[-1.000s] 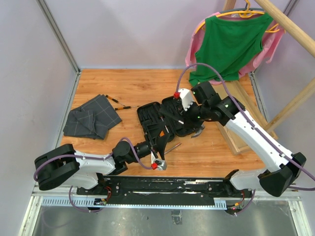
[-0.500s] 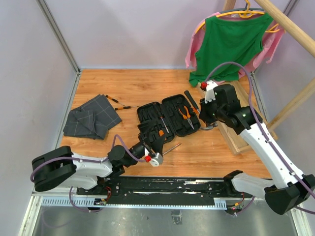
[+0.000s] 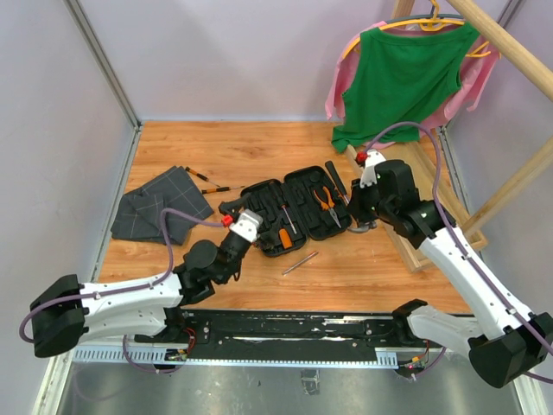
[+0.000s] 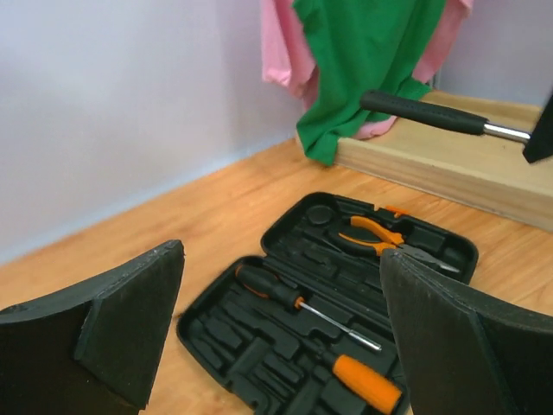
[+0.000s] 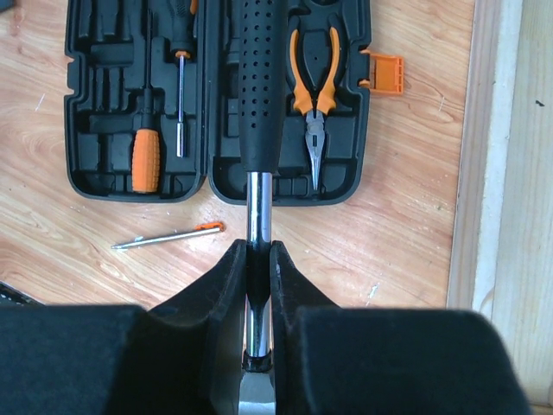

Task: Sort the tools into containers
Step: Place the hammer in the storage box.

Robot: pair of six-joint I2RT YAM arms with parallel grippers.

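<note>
Left gripper (image 4: 281, 264) has swung left of the open tool case (image 5: 95, 86), jaws wide (nothing held). Right gripper (image 5: 259, 255) clamps the hammer (image 5: 259, 86) by its steel shaft above the case.

One black tool case (image 3: 302, 220) sits open on the desk (image 3: 259, 147). Its left half has two screwdrivers, one black-handled (image 4: 270, 290) and one orange-handled (image 5: 145, 160). Its right half has one pair of pliers (image 5: 314, 121). One thin screwdriver (image 5: 207, 228) lies loose on the near side of the case. Two more (image 3: 198, 175) (image 3: 218, 188) lie at far left beside one folded grey cloth (image 3: 160, 214), making five drivers in all. There is one claw hammer (image 5: 261, 86). At far right are one wooden tray (image 3: 413, 251) and two garments, one green (image 3: 402, 78) and one pink (image 3: 479, 82). Two robot arms (image 3: 130, 298) (image 3: 467, 259) extend from the near edge.
</note>
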